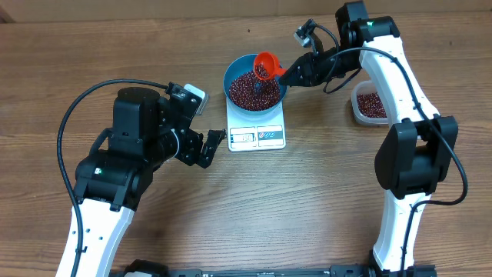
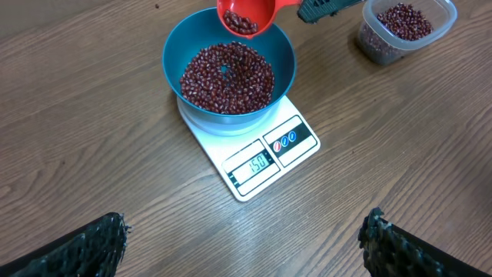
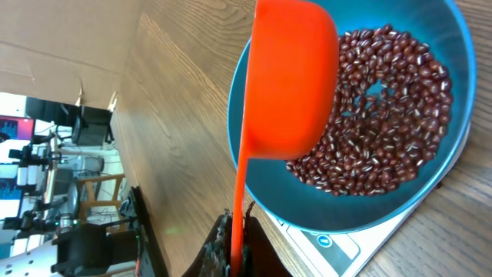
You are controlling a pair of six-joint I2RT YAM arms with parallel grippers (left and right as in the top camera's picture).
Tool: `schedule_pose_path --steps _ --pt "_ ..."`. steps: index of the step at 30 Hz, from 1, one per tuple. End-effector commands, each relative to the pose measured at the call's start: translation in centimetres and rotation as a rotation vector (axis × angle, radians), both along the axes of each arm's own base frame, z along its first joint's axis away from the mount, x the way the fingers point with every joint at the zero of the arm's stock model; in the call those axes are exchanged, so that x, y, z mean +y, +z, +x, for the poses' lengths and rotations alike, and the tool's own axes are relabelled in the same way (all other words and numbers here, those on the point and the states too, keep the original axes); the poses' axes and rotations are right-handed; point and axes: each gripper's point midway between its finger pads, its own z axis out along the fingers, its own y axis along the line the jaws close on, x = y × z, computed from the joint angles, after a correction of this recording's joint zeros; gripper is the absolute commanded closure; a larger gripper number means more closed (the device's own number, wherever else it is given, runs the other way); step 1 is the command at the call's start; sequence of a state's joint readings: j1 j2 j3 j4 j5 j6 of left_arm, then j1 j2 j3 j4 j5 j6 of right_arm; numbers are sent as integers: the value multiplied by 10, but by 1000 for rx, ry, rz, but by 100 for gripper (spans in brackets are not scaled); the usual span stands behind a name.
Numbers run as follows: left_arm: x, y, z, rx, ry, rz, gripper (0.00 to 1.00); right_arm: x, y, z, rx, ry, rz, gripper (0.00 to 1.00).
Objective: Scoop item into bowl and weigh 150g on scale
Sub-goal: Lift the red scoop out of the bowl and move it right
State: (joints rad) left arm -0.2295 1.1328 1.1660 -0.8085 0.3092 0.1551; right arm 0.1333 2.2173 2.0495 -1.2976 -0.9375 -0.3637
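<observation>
Sitting on the white kitchen scale, the blue bowl covered most of the platform; only the display strip showed, on the scale's near edge. In the left wrist view the display appeared to read 150. The bowl held a loose heap of dark red-brown beans, with a small bare dimple at the heap's centre. Right gripper was clamped tight on the handle of an orange scoop. The scoop's cup hung above the scale's far side, over the bowl's back rim, tilted, with a few beans showing inside it. From the right wrist the cup's orange underside overlapped the bowl; could not tell whether it touched the rim. Left gripper sat just left of the scale over the wooden table, jaws spread wide with nothing between them. Clear plastic tub stood well to the right of the scale, apart from it, partly filled with the same beans.
</observation>
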Motion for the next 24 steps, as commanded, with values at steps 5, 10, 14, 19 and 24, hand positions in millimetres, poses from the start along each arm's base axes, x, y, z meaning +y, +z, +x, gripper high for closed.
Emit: schedule_pose_path --steps 5,10,14,19,24 --pt "-2 10 0 -18 8 -14 0 3 33 0 -81 13 35 96" --pt "-2 10 0 -18 8 -14 0 1 48 -4 -110 9 39 96" --pt "-2 10 0 -18 8 -14 1 -13 65 -6 -128 -23 42 96" --pt "-2 10 0 -17 8 -14 1 -32 87 -8 -147 -64 77 96" --pt "-2 10 0 -18 8 -14 0 -45 106 -8 -166 -91 140 96"
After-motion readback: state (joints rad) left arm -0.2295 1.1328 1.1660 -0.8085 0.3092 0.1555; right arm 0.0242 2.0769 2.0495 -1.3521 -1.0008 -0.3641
